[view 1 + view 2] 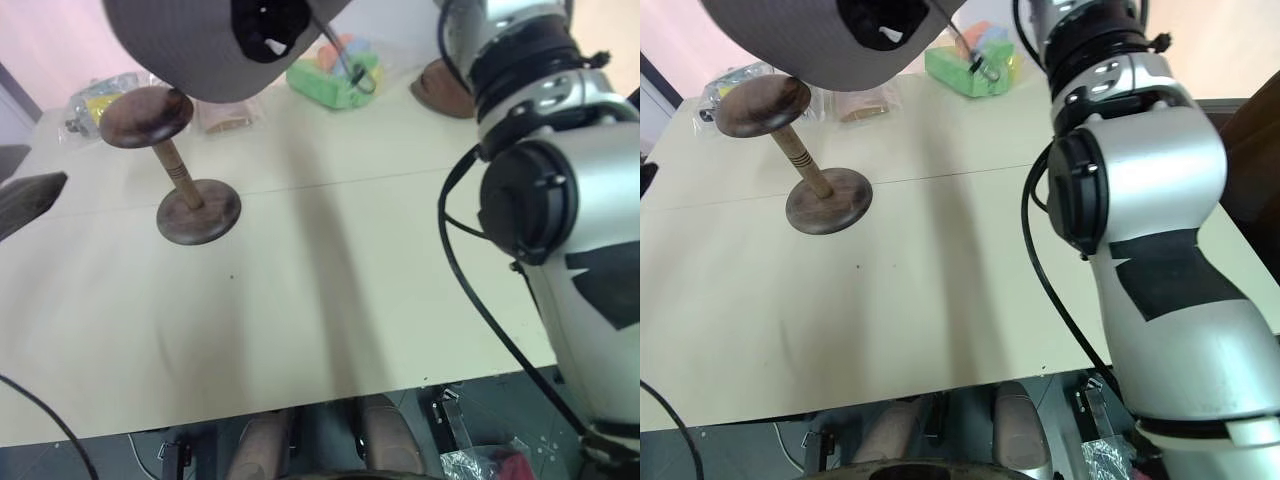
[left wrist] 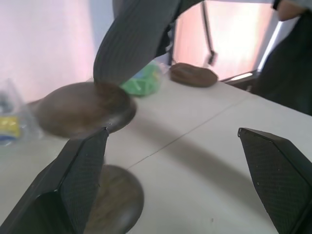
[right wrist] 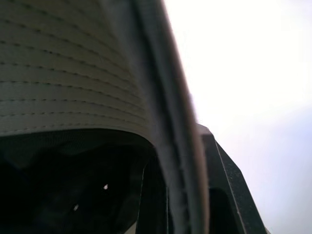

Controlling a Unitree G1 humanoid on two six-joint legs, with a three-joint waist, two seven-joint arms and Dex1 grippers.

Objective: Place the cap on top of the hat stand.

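The grey wide-brimmed cap [image 1: 190, 45] hangs in the air at the top of the eye views, its brim edge just above and to the right of the hat stand's round top [image 1: 146, 115]. Its chin cord [image 1: 345, 62] dangles below it. My right gripper [image 3: 187, 187] is shut on the cap's brim, which runs between its dark fingers. The dark brown hat stand leans on its slim post over its round base [image 1: 198, 212] at the table's left. My left gripper [image 2: 173, 134] is open and holds nothing. It points at the stand from the left, with the stand's top [image 2: 80, 109] just beyond one finger.
Along the far edge of the cream table [image 1: 350, 290] lie a green packet [image 1: 335, 82], a small brown cap [image 1: 445, 92], a clear packet [image 1: 230, 115] and plastic bags [image 1: 100, 100]. The table's front edge runs close below.
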